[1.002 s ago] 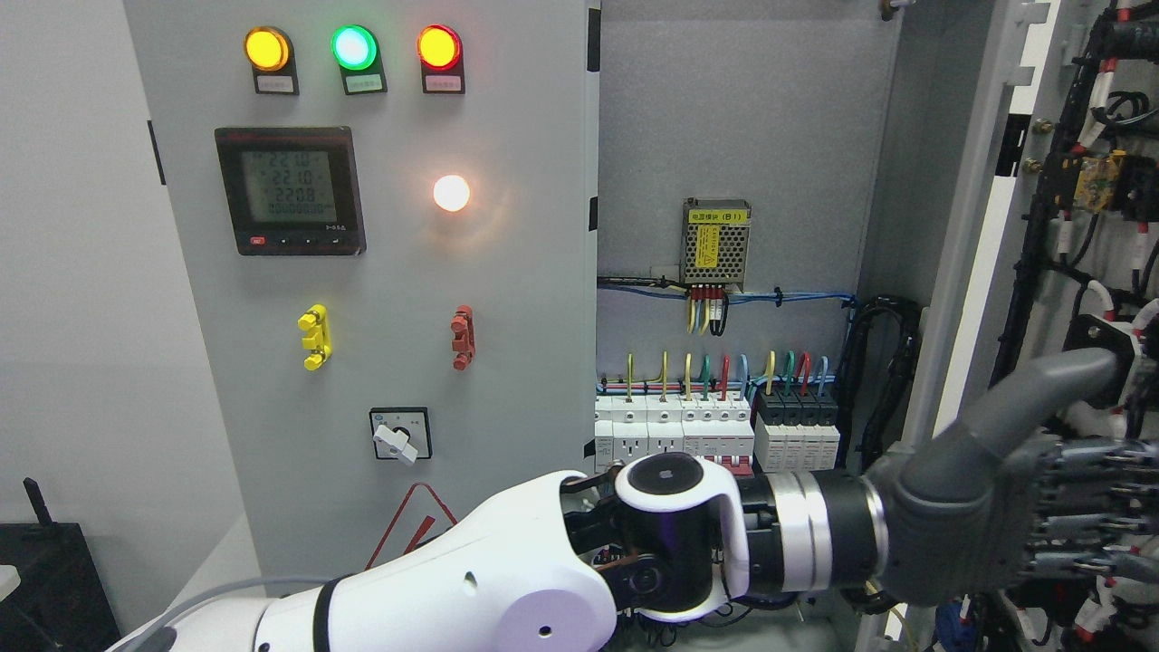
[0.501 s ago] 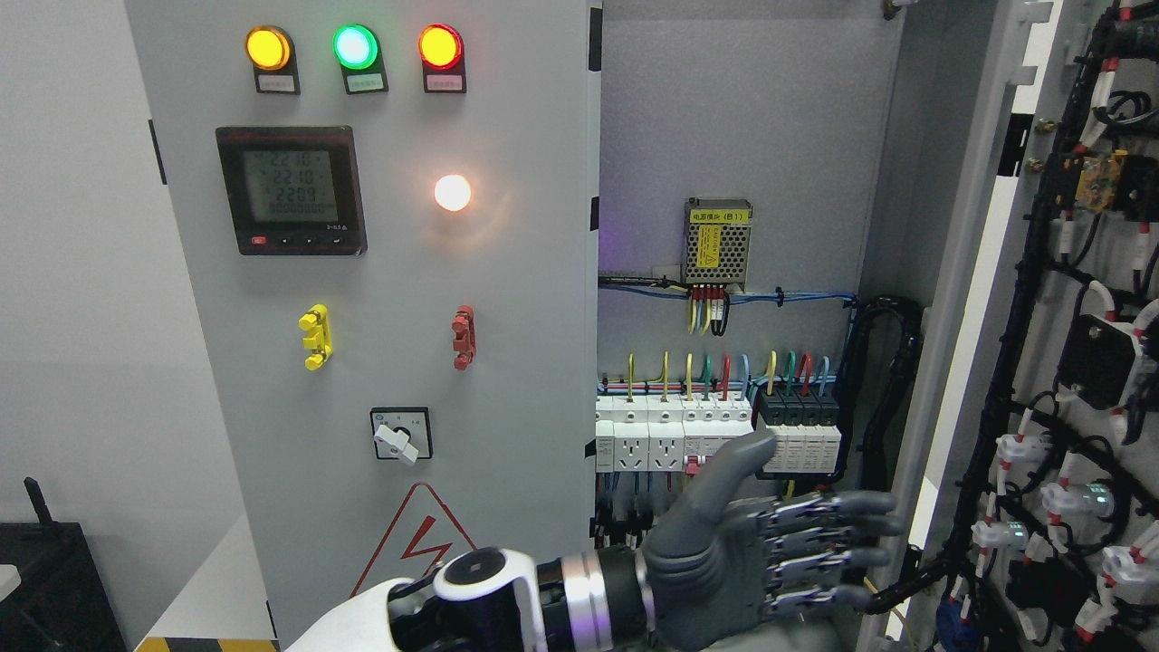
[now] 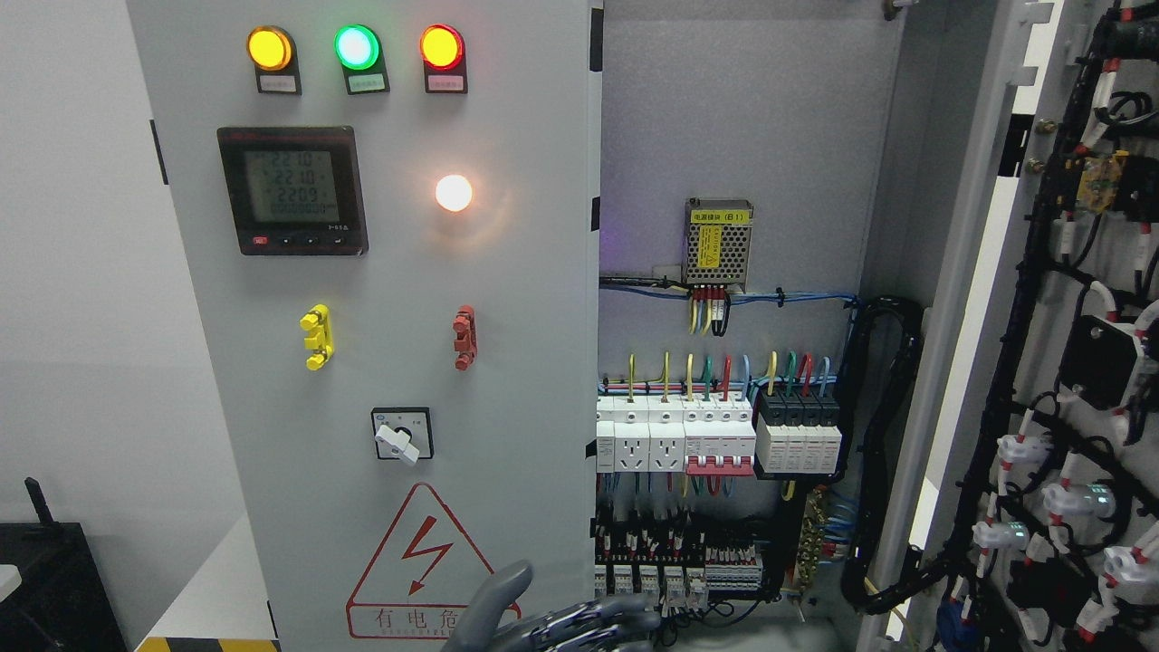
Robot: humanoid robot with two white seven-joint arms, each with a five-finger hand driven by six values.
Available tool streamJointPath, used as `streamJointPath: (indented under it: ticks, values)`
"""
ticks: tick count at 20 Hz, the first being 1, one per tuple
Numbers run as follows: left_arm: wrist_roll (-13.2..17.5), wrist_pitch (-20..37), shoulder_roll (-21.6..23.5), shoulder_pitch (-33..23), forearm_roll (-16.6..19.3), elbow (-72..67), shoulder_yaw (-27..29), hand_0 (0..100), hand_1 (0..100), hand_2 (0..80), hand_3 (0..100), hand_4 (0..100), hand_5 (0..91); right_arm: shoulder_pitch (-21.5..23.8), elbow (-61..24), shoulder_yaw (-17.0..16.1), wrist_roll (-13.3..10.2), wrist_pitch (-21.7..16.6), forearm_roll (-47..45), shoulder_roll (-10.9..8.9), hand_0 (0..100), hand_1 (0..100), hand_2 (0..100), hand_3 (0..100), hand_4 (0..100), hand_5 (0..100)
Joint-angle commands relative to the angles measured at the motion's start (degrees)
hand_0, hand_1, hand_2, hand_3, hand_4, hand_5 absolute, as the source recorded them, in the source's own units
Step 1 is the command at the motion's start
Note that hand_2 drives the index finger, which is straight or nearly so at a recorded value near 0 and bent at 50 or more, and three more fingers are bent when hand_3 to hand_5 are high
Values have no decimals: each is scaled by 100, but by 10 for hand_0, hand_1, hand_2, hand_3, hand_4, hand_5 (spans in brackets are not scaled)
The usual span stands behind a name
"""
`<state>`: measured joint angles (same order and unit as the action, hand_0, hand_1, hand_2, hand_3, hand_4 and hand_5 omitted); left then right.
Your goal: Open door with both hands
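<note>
The grey cabinet's right door (image 3: 982,272) stands swung wide open at the right, its inner face covered with black cable bundles (image 3: 1023,362). The left door (image 3: 407,272) is closed and carries three lamps, a meter and a rotary switch (image 3: 401,435). My left hand (image 3: 566,623) shows only at the bottom edge, at the lower right corner of the warning sign (image 3: 421,566). Its grey thumb points up and its fingers are spread toward the right, holding nothing and touching neither door. The right hand is out of view.
Inside the cabinet sit a mesh power supply (image 3: 717,240), a row of breakers (image 3: 715,439) and terminal blocks (image 3: 679,561). A black box (image 3: 54,589) stands at the lower left beside a white wall. Yellow-black tape (image 3: 199,645) marks the floor.
My left arm has pulled back from the open right door, moving down and to the left until only the hand shows at the bottom edge. The door stays open.
</note>
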<state>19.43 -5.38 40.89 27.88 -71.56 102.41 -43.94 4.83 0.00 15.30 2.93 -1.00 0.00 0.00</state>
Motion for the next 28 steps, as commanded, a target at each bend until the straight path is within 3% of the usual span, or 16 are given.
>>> streamJointPath:
  ticks: [1, 4, 8, 11, 14, 17, 21, 25, 28]
  values:
    - [209, 256, 1378, -2397, 704, 403, 2326, 0, 0, 0, 0, 0, 0, -8, -140, -1, 5, 3, 167, -123, 386, 0, 0, 0, 0, 0]
    - [578, 799, 1422, -3908, 1152, 377, 3117, 0, 0, 0, 0, 0, 0, -9, -149, -1, 5, 3, 167, -123, 386, 0, 0, 0, 0, 0]
    - [641, 2151, 1081, -5983, 2126, 53, 3909, 0, 0, 0, 0, 0, 0, -9, -149, -1, 5, 3, 167, -123, 386, 0, 0, 0, 0, 0]
    - [641, 2646, 177, -6689, 3084, -492, 4183, 0, 0, 0, 0, 0, 0, -9, -149, -1, 14, 3, 167, -132, 386, 0, 0, 0, 0, 0]
    - [641, 2638, 16, -7085, 3377, -1107, 4131, 0, 0, 0, 0, 0, 0, -17, -149, -1, 14, 3, 167, -132, 386, 0, 0, 0, 0, 0]
    - [632, 2630, -159, -7165, 3569, -1687, 3903, 0, 0, 0, 0, 0, 0, -44, -149, -1, 14, 12, 167, -132, 386, 0, 0, 0, 0, 0]
    - [641, 2638, -879, -7017, 4342, -3117, 3762, 0, 0, 0, 0, 0, 0, -44, -158, -1, 5, 12, 167, -123, 386, 0, 0, 0, 0, 0]
    - [632, 2577, -1477, -5534, 4730, -5357, 2858, 0, 0, 0, 0, 0, 0, -44, -193, -1, 5, 3, 167, -106, 386, 0, 0, 0, 0, 0]
    - [632, 2577, -2118, -4742, 4932, -7115, 2479, 0, 0, 0, 0, 0, 0, -44, -202, -1, 14, -6, 167, -123, 386, 0, 0, 0, 0, 0]
